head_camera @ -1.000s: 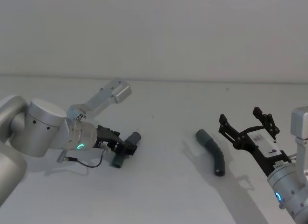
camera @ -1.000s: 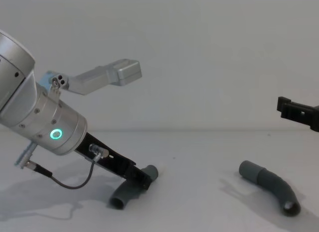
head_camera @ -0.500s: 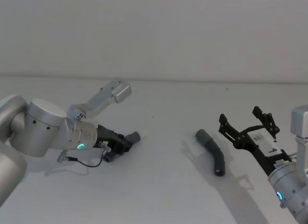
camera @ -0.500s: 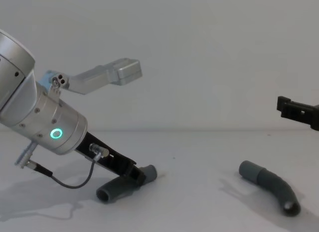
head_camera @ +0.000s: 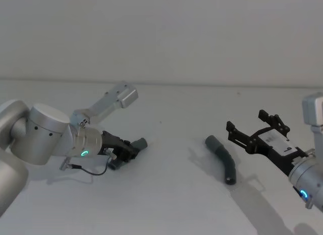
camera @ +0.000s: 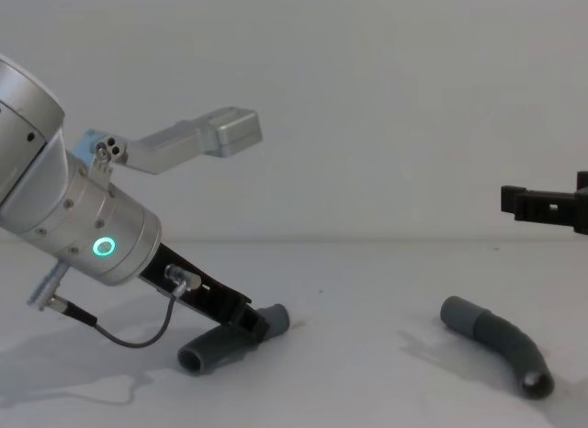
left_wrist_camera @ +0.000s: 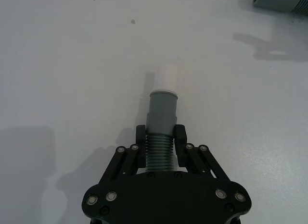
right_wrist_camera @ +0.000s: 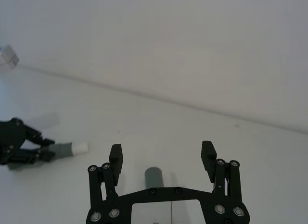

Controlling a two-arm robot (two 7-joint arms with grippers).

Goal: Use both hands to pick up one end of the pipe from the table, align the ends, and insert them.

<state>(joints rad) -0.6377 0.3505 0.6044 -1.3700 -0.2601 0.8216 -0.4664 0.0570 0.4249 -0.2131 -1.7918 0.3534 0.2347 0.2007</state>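
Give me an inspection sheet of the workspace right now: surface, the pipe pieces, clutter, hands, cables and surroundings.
Surface: white table, matte, with a few tiny dark specks.
Job's things: white-tipped pipe piece gripped by its ribbed body, low at the table on the left; second pipe piece lying free on the table on the right.
Clutter: nothing seen.
Hands: left hand shut on the white-tipped pipe piece; right hand open, raised beside the second pipe piece, not touching it.
Cables: grey cable looping under the left wrist, apart from both pieces.
Surroundings: plain white wall behind the table.
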